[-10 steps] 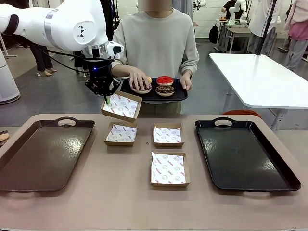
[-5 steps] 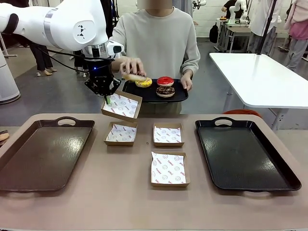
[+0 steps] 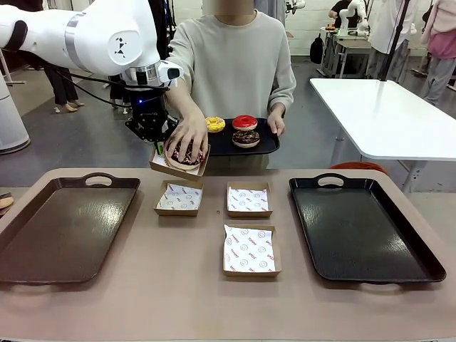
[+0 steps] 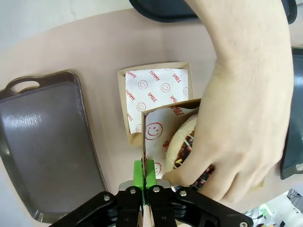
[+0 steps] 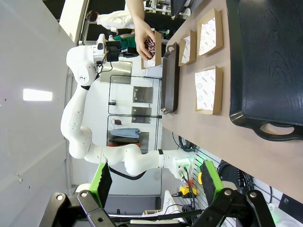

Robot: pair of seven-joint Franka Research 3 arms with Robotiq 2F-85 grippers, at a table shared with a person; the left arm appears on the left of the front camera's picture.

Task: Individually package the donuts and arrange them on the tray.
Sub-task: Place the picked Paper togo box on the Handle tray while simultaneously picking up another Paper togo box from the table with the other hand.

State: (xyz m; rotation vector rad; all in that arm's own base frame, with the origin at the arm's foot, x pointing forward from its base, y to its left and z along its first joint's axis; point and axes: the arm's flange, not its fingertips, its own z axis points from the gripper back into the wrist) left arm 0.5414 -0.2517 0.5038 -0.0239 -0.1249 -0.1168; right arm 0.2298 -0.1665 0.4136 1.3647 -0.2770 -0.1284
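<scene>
Left claw (image 4: 143, 174) clamped on box (image 4: 156, 124) rim; hand (image 4: 241, 109) holds chocolate donut (image 4: 182, 142) inside; right claw (image 5: 156, 178) apart.

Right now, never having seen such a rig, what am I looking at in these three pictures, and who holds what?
The white machine is the robot's left arm, ending in the two-fingered left gripper. The wide picture comes from a fixed camera on the robot's side, facing a person across the table. The other two come from wrist cameras looking along each gripper's fingers, so things may appear sideways. The left gripper holds a cardboard box up by one wall while the person's hand sets a chocolate donut into it. The person's other hand holds a small black tray with a yellow donut, a red donut and a second chocolate donut. On the table lie three empty paper-lined boxes between a brown tray and a large black tray. The right gripper is open.
</scene>
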